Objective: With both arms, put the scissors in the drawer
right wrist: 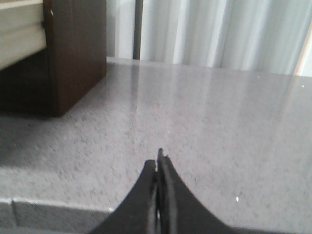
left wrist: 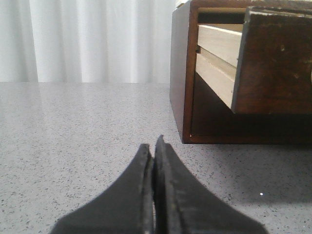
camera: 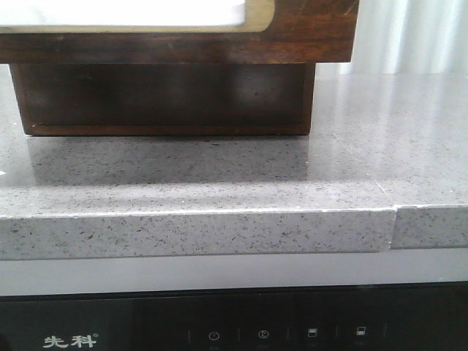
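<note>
Filling the upper part of the front view, the drawer is pulled out toward the camera, its dark brown front cut off at the top edge so that only the lower strip of the white panel and cream frame shows. Beneath it sits the dark wooden cabinet, its lower compartment shadowed and hard to read. Both rest on a grey speckled counter, which has a seam near its right front corner. Below the counter edge runs a black appliance panel with faint touch icons and white characters, partly cut off at the bottom.

Left gripper: fingers pressed together, tips meeting, nothing between them. It hovers low over the bare counter. Ahead of the fingertips and off to one side stands the cabinet corner, with the drawer projecting from it; the pale wooden drawer side is visible, but the inside of the drawer is hidden behind its front.

Right gripper: fingers likewise clenched, empty, positioned near the counter's front edge. The cabinet corner stands well ahead of the fingertips and to one side, with a sliver of pale drawer side cut off at the frame edge. This view is somewhat blurred.

White curtain: hangs behind the counter in both wrist views.

Scissors: not visible in any view; their location cannot be told. Neither arm appears in the front view.
</note>
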`<state>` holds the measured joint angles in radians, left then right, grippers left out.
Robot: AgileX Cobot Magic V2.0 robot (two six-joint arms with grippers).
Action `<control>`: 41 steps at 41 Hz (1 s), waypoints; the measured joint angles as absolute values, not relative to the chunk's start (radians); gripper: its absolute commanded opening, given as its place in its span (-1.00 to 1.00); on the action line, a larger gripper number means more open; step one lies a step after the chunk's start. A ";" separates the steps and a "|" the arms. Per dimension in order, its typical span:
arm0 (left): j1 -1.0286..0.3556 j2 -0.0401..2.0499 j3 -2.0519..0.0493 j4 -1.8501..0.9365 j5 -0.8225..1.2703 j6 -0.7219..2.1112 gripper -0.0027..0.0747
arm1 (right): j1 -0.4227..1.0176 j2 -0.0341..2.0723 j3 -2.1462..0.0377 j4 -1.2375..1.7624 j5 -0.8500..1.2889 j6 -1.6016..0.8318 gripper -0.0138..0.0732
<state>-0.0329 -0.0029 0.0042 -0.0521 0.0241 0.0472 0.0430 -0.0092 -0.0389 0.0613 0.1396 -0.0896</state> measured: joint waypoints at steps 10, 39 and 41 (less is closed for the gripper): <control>-0.033 -0.003 0.004 -0.052 0.024 0.047 -0.98 | 0.027 -0.010 0.028 0.061 0.046 -0.090 -0.84; -0.033 -0.003 0.004 -0.052 0.022 0.047 -0.98 | 0.027 -0.010 0.028 0.061 -0.026 -0.016 -0.84; -0.033 -0.003 0.004 -0.052 0.022 0.047 -0.98 | 0.027 -0.010 0.028 0.053 -0.030 -0.009 -0.84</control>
